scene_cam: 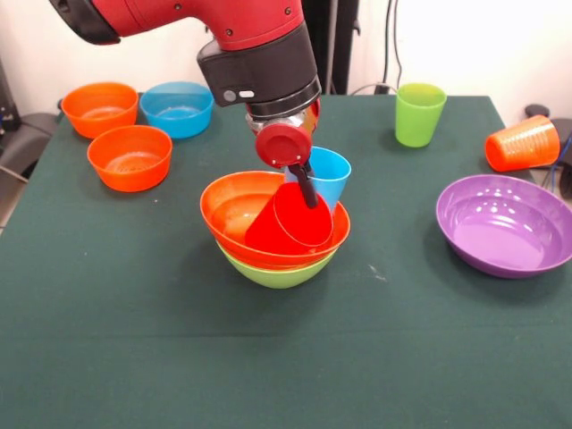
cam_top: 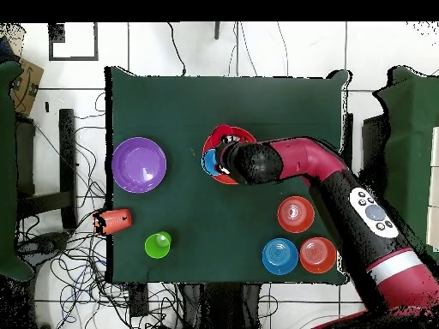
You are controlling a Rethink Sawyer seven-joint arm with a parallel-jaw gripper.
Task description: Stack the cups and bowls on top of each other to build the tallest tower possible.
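Note:
The tower is a large orange-red bowl nested in a large lime green bowl at mid-table. A red cup lies tilted inside the orange-red bowl, mouth up and toward the camera. My gripper reaches down from the arm onto the cup's upper rim, with one black finger showing inside the mouth; it looks shut on that rim. A light blue cup stands just behind, its base inside the bowl, hidden by the red cup. From overhead the arm covers most of the orange-red bowl, and the light blue cup shows beside the arm.
A lime green cup stands at the back right. An orange cup lies on its side by the right edge. A large purple bowl sits at the right. Two small orange bowls and a small blue bowl are at the back left.

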